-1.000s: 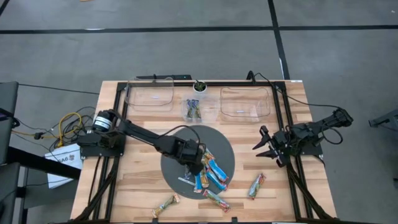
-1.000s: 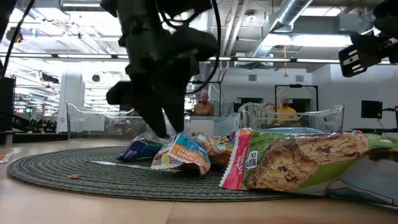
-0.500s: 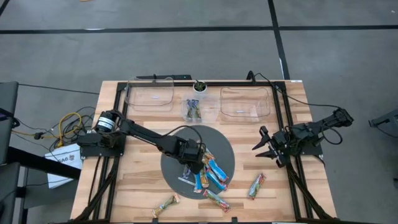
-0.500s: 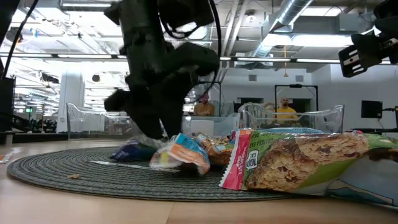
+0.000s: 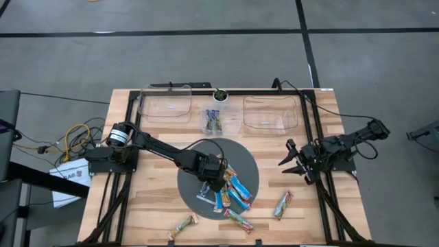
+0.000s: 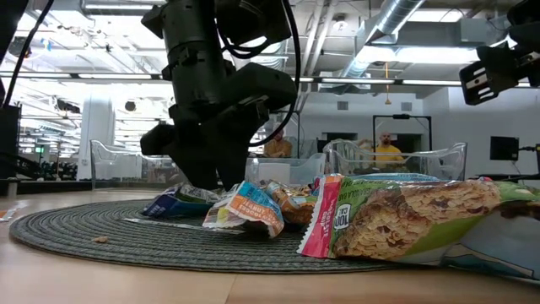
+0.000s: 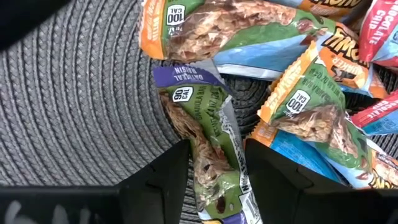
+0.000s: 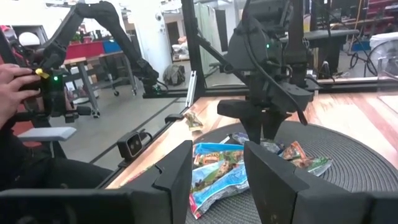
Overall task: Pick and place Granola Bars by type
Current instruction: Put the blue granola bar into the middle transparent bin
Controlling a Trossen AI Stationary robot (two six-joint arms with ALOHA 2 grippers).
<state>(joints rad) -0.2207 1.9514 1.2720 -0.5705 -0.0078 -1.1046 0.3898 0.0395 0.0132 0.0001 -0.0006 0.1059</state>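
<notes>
The granola bars lie heaped on a round grey woven mat [image 5: 195, 165], mostly on its near right part [image 5: 232, 192]. Three more rest flat on the wood [image 5: 183, 226] [image 5: 238, 221] [image 5: 282, 204]. My left gripper [image 5: 209, 180] [image 7: 217, 174] is down in the pile, open around a green bar with a dark purple-blue end [image 7: 208, 134] [image 6: 177, 203]. My right gripper [image 5: 293, 162] [image 8: 217, 180] waits open at the table's right side, facing the mat. A thin white strip [image 5: 204, 200] lies on the mat's near edge. My left gripper has its two open fingers astride the green bar, across its width, about mid-length [image 7: 214, 162]. The fingers come from above, pointing down. The bar's purple-blue end [image 7: 186, 73] sticks out beyond the fingers and lies on the mat, tucked under a neighbouring bar's edge.
Two clear trays [image 5: 164, 104] [image 5: 271, 112] stand along the far edge, with a small clear container [image 5: 214, 120] holding bars and a cup [image 5: 219, 96] between them. Black rails run along the table's sides. A person's hand [image 8: 15, 81] shows beyond the table in the right wrist view.
My left gripper has come down over the pile onto the mat. The dark-ended bar under it has shifted a little along the mat toward the table's left, while the other bars have stayed put.
</notes>
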